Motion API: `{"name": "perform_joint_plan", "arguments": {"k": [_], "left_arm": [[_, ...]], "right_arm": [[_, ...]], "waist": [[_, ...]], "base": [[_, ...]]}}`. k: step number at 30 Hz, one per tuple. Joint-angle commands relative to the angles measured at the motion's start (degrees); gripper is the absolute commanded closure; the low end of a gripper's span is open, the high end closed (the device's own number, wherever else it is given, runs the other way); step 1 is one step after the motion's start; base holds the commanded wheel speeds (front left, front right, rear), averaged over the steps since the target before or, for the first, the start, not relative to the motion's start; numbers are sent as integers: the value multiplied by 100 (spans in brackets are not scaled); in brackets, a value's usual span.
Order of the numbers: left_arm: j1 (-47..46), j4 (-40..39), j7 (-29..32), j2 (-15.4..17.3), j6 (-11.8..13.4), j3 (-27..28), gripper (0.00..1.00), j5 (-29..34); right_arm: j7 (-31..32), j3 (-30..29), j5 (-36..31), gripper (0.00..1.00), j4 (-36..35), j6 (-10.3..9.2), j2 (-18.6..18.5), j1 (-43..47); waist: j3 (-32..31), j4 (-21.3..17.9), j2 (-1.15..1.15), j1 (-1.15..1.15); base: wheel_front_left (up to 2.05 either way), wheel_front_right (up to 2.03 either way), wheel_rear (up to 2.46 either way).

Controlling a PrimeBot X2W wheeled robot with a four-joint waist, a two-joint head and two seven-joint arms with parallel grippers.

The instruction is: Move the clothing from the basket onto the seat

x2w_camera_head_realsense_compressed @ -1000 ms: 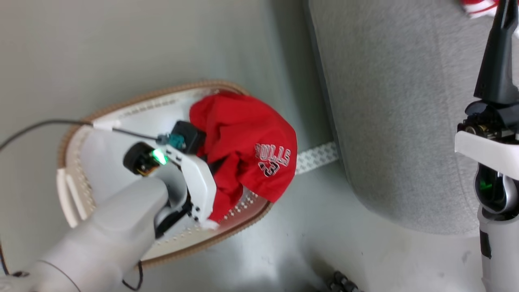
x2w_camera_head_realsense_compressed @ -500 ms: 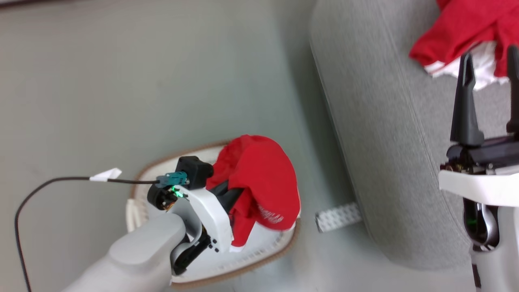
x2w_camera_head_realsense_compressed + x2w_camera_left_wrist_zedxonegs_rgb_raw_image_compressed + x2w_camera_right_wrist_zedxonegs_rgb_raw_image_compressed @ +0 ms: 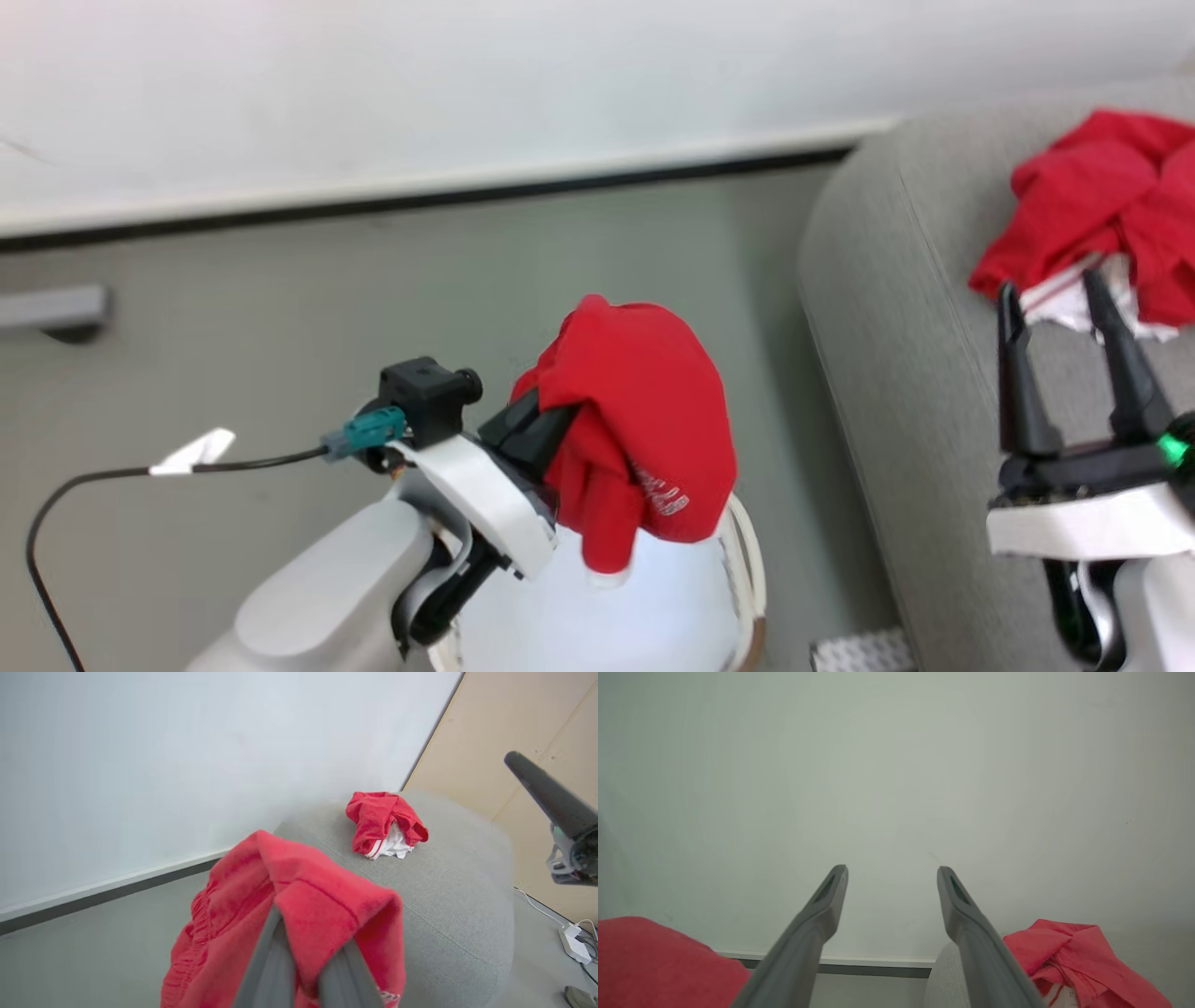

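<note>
My left gripper (image 3: 558, 422) is shut on a red piece of clothing (image 3: 644, 429) with white lettering, held up above the white basket (image 3: 747, 569) at the bottom of the head view. In the left wrist view the cloth (image 3: 303, 896) drapes over both fingers (image 3: 273, 961) and hides their tips. The light-grey seat (image 3: 896, 373) stands to the right, with a second red piece of clothing (image 3: 1092, 205) with white panels lying on it. My right gripper (image 3: 1050, 294) stands open above the seat with nothing between its fingers (image 3: 831, 896).
A pale wall with a dark baseboard (image 3: 467, 196) runs behind the grey floor. A white perforated strip (image 3: 859, 649) lies on the floor by the seat's foot. A black cable with a white tag (image 3: 191, 453) trails left. A power strip (image 3: 574, 945) lies beyond the seat.
The head camera has tilted up towards the wall. My left gripper has raised the red clothing clear of the basket. The right gripper has stayed open.
</note>
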Motion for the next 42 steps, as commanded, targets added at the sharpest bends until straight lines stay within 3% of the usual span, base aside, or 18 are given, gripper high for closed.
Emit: {"name": "perform_joint_plan", "arguments": {"k": [1, 16, 22, 29, 36, 42], "left_arm": [[46, -96, -2, 40, 25, 60, 100, 95], [-255, -967, 65, 303, 499, 513, 100, 153], [-120, -1077, 83, 350, 635, 530, 100, 94], [6, -968, 62, 274, 651, 478, 100, 56], [-25, -785, 49, 226, 632, 486, 100, 77], [-91, -700, 40, 139, 601, 443, 100, 107]], "right_arm": [[7, 31, 60, 0, 46, -13, -35, 141], [6, 791, 657, 0, 290, -13, 202, 684], [6, 1057, 663, 0, 269, -13, 132, 733], [7, 1485, 623, 0, 37, -13, -35, 759], [7, 2489, 661, 0, -53, -13, -205, 615], [6, 3066, 603, 0, 641, -13, -202, 234]], "waist": [[-353, 275, 0, 2], [-980, 565, 0, 2], [-1089, 637, 0, 2], [-1149, 712, 0, 2], [-1193, 789, 0, 2], [-1181, 843, 0, 2]], "base": [[0, 0, 0], [0, 0, 0], [0, 0, 0], [0, 0, 0], [0, 0, 0], [0, 0, 0]]}}
